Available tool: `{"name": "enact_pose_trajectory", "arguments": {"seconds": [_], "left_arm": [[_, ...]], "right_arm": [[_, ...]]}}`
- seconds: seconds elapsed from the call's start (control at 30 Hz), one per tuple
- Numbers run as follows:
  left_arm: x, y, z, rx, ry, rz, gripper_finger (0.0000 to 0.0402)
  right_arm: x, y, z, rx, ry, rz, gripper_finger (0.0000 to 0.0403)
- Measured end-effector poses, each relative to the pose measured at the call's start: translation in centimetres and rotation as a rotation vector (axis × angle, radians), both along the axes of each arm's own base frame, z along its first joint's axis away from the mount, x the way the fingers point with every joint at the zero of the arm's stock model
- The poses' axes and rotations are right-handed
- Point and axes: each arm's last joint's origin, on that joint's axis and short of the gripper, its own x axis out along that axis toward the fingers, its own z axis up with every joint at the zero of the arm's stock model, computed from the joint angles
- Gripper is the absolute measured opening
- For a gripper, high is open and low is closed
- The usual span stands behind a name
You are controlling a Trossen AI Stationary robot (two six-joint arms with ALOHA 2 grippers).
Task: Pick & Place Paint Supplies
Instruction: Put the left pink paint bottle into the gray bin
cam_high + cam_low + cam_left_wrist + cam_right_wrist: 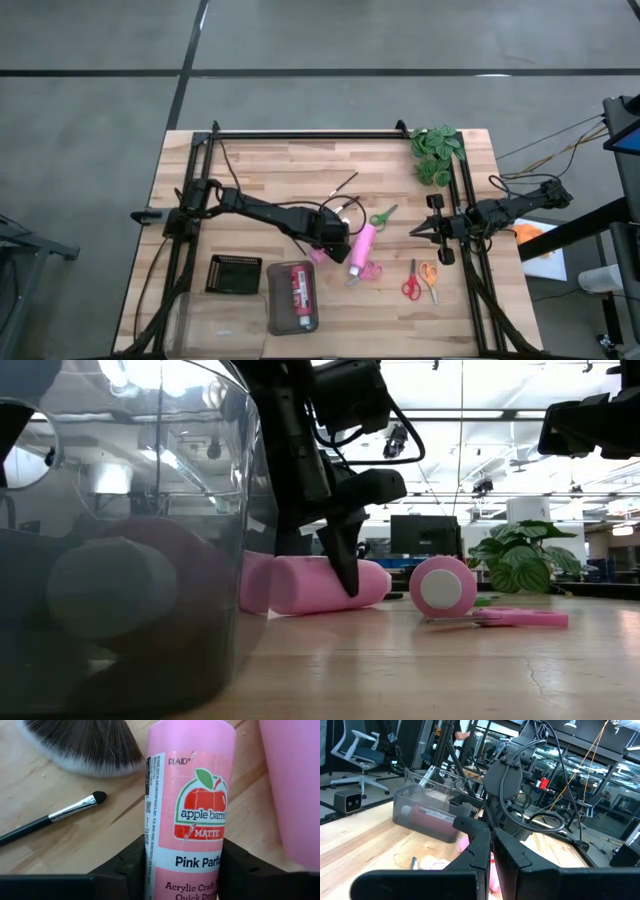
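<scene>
A pink paint bottle (190, 795) labelled Pink Parfait lies on its side on the wood table, and my left gripper (182, 857) has closed on it at mid table (328, 243). A second pink bottle (362, 248) lies just to its right. A fluffy white-tipped brush (80, 742) and a thin dark brush (55, 815) lie beyond it. Green (383, 215), pink (370, 270), red (410, 287) and orange (429, 274) scissors lie to the right. A red bottle (298, 290) lies in the clear tray. My right gripper (490, 855) waits shut at the right edge. My left gripper pinches the pink bottle's round body at its label (162, 857) between its two fingers (131, 865), one on each side. The fingers come steeply from above and lie across the bottle. The bottle lies on its side on the table (310, 585).
A clear tray (275, 315) and a black tray (233, 273) stand near the front edge, left of centre. A green leafy plant (437, 153) sits at the far right corner. Bare wood lies at the far left and the near right.
</scene>
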Motion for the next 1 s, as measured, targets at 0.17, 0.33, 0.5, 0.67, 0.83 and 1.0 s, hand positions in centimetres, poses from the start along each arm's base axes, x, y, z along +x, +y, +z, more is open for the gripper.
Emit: {"name": "enact_pose_trajectory", "arguments": {"seconds": [0.17, 0.33, 0.5, 0.67, 0.83, 1.0], "left_arm": [[-0.4, 0.5, 1.0, -0.025, 0.007, 0.01, 0.0172], [-2.1, 1.2, 5.5, -0.064, 0.012, 0.137, 0.0173], [-5.3, 1.1, 10.4, -0.104, -0.007, 0.288, 0.0173], [-8.6, -0.2, 13.9, -0.157, -0.011, 0.449, 0.0173], [-11.1, -3.5, 15.1, -0.263, -0.016, 0.699, 0.0173], [-12.5, -8.3, 14.9, -0.349, -0.008, 0.846, 0.0173]], "right_arm": [[0.0, 0.0, 0.0, 0.0, 0.0, 0.0, 0.0015], [0.0, 0.0, 0.0, 0.0, 0.0, 0.0, 0.0015], [0.0, 0.0, 0.0, 0.0, 0.0, 0.0, 0.0015], [0.0, 0.0, 0.0, 0.0, -0.001, 0.001, 0.0015], [0.0, 0.0, 0.0, 0.0, -0.001, -0.001, 0.0015], [0.0, 0.0, 0.0, 0.0, -0.001, -0.002, 0.0015]]}}
